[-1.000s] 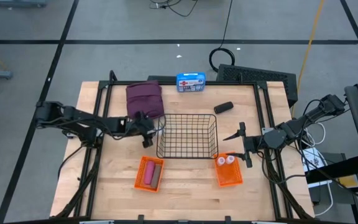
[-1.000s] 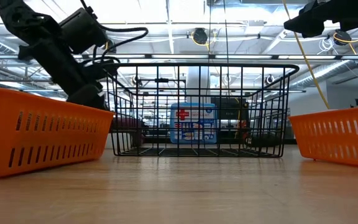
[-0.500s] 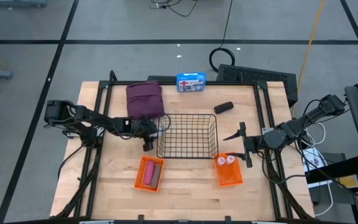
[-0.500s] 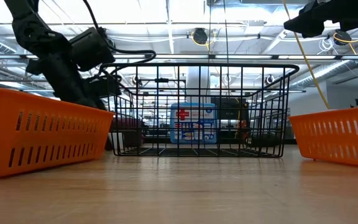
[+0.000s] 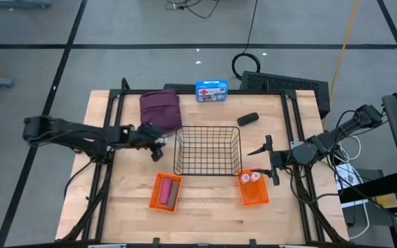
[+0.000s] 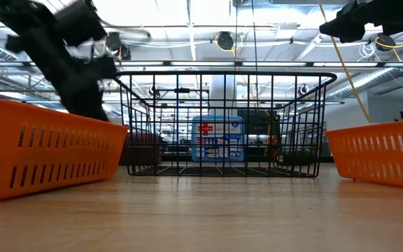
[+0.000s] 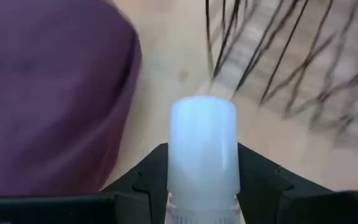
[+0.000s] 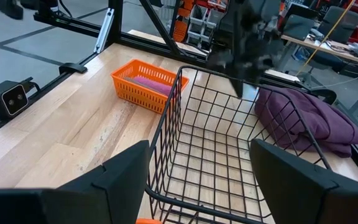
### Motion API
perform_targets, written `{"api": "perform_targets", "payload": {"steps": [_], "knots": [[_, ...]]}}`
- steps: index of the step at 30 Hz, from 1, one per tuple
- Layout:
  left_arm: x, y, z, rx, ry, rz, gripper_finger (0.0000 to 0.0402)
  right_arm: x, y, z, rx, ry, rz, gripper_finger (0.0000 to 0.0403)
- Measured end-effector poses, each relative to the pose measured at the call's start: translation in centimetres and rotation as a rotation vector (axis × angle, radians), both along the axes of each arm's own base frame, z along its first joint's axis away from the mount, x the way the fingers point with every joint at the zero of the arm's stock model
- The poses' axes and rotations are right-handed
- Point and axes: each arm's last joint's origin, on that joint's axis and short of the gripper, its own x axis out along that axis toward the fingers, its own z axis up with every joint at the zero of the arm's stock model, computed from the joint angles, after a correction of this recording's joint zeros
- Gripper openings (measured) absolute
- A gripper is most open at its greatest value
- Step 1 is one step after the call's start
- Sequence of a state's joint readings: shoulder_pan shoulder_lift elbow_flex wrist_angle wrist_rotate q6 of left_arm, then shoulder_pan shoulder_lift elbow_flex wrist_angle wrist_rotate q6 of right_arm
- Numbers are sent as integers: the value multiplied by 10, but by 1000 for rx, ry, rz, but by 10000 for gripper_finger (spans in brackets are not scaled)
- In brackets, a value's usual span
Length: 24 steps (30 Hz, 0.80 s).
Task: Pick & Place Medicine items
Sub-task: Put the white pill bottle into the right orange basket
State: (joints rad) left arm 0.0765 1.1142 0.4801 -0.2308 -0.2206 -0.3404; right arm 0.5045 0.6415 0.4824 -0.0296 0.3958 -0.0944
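Wooden table (image 5: 205, 213) is carrying a wire basket (image 5: 207, 150) at centre. Your left gripper (image 5: 156, 140) is clenching a white bottle (image 7: 202, 155) beside the maroon pouch (image 5: 160, 110), just outside the basket. Your right gripper (image 5: 269, 160) is waiting released near the orange bin (image 5: 253, 190). Keep the bottle upright while carrying it.

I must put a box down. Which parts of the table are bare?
Bare: the table strip in front of both orange bins, and left of the left bin. Crowded: around the wire basket, between pouch and left gripper.
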Motion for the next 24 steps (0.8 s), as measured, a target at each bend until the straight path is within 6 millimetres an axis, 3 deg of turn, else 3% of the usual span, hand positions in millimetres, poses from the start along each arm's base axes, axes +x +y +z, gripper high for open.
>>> {"api": "perform_targets", "payload": {"steps": [5,10,13,16,24], "knots": [[-10,-1,40,-176,-354,160,147,3,-1,0,-5,-2,-16,265],[-4,-9,70,-298,-631,45,147,17,-4,0,-33,-41,-61,265],[11,-14,85,-315,-618,-2,147,29,-5,0,-125,-88,-74,265],[33,-21,94,-321,-490,-23,147,43,-6,1,-242,-149,-80,265],[119,-43,117,-359,-339,-354,147,79,-3,-3,-448,-254,-109,265]]}}
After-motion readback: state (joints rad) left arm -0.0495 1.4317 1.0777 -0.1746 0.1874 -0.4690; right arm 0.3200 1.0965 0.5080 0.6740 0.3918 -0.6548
